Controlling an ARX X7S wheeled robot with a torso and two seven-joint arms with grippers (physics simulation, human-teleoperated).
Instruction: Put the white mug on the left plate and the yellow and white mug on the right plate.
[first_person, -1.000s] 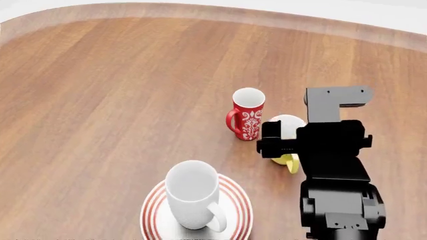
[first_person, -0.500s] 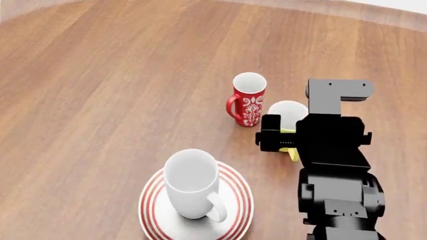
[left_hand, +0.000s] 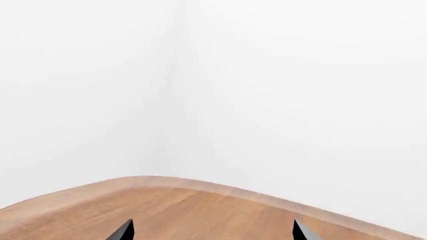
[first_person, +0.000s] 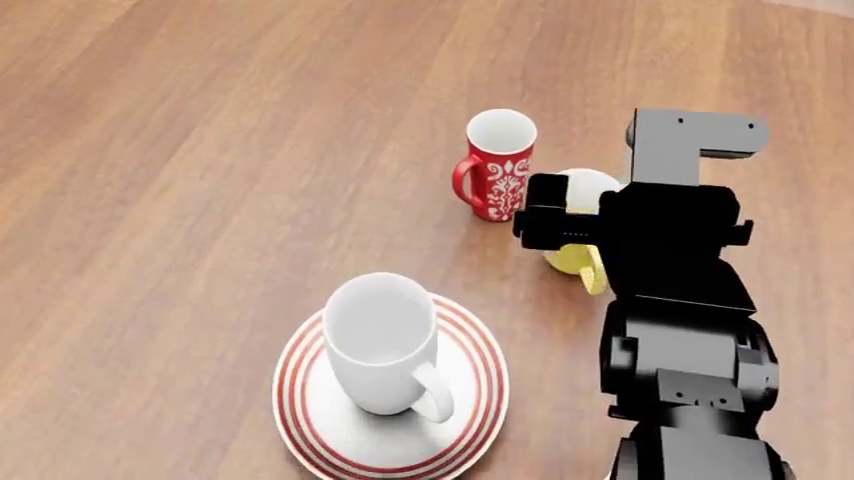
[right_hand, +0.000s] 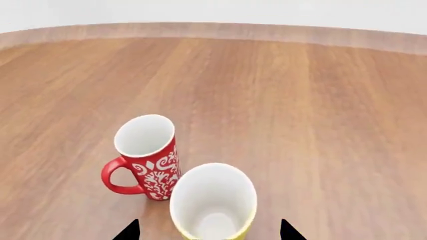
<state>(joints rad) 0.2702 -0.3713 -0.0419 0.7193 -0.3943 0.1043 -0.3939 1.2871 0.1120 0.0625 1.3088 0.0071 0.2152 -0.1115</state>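
Note:
The white mug (first_person: 380, 340) stands upright on the left plate (first_person: 467, 400), a white plate with red rings, near the table's front. The yellow and white mug (right_hand: 213, 205) stands upright beside a red mug, its white inside facing the wrist camera. My right gripper (right_hand: 208, 232) is open, one fingertip (right_hand: 130, 232) on each side of this mug with a gap to it. In the head view the right arm (first_person: 667, 260) covers much of the yellow and white mug (first_person: 571, 258). My left gripper (left_hand: 212, 232) is open with nothing between its fingers, off the head view. The right plate is out of view.
A red mug with a white floral pattern (first_person: 501, 165) stands just left of the yellow one, its handle pointing left. The wooden table (first_person: 200, 150) spreads to the left and far side. The left wrist view shows the table's curved edge (left_hand: 200, 185) and a white wall.
The head view has shifted, so the mugs sit higher in the picture and the table's far edge has left it. The right gripper stays round the yellow and white mug.

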